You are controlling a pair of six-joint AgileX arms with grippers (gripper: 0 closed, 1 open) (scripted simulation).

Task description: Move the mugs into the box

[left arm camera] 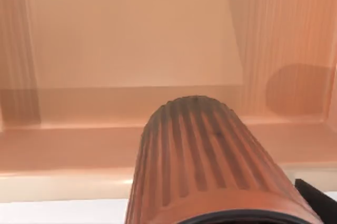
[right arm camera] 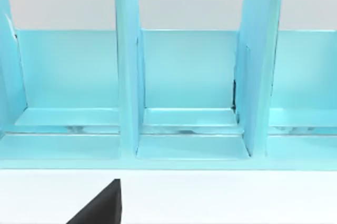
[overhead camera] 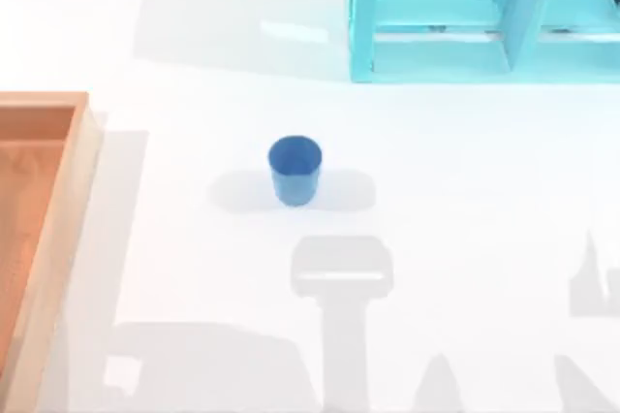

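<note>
The box [overhead camera: 82, 156] is sitting at the tabletop's [overhead camera: 465, 190] left edge. Above its orange floor the left tool is carrying the brown ribbed mug [left arm camera: 205, 161], seemingly to lower it inside; its grip itself cannot be told. To the box's right, the blue mug [overhead camera: 294, 171] is standing upright, waiting. Farther right, the right wrist view is facing the turquoise shelf unit [right arm camera: 184, 92]; the right tool's state cannot be told.

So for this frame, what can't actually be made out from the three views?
- Ribbed brown mug in the left wrist view: its base runs off the picture's edge, so whether the left pincer grips it cannot be told.
- Box in the top view: cut by the left edge, so most of its inside is unseen.
- Right pincer in the right wrist view: a dark corner at the edge, fingers unreadable.
- Blue mug in the top view: its inside is too small to judge.
</note>
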